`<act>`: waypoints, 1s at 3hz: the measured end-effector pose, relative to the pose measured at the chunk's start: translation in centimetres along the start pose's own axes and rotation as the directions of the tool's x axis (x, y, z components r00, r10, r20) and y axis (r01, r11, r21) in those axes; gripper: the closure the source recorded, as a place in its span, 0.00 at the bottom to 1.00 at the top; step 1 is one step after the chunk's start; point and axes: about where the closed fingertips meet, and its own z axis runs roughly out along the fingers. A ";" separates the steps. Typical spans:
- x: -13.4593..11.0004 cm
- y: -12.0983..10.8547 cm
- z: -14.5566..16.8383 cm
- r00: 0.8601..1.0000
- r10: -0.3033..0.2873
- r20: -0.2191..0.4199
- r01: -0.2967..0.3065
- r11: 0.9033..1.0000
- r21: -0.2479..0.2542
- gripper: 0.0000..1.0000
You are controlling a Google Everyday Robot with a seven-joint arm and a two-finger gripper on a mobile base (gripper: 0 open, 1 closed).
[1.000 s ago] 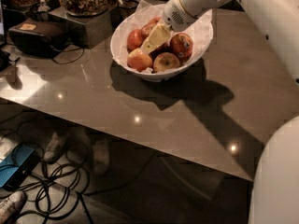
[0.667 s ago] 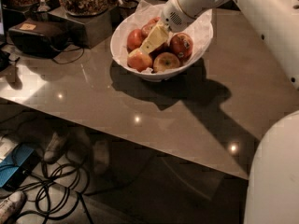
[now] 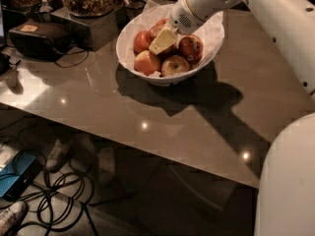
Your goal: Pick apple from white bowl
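End effector (image 3: 162,41) | low in white bowl (image 3: 124,45), over apples (image 3: 147,62) | opening: cannot tell | unmoved since earlier

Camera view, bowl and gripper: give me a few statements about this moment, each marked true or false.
1. The gripper is down inside the white bowl, among the apples. True.
2. The white bowl holds a single apple. False: several apples lie in it, on crinkled white paper.
3. The white bowl stands on the grey table. True.
4. The containers of nuts stand in front of the bowl, at the table's near edge. False: the containers of nuts stand behind the bowl, toward the upper left of the picture.
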 end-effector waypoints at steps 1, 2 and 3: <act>0.0 0.0 0.0 1.000 0.000 0.000 0.000 1.000 0.000 0.95; 0.0 0.1 0.1 1.000 -0.002 -0.003 0.002 1.000 -0.002 1.00; -1.0 1.4 -1.4 1.000 -0.009 -0.007 0.009 1.000 0.004 1.00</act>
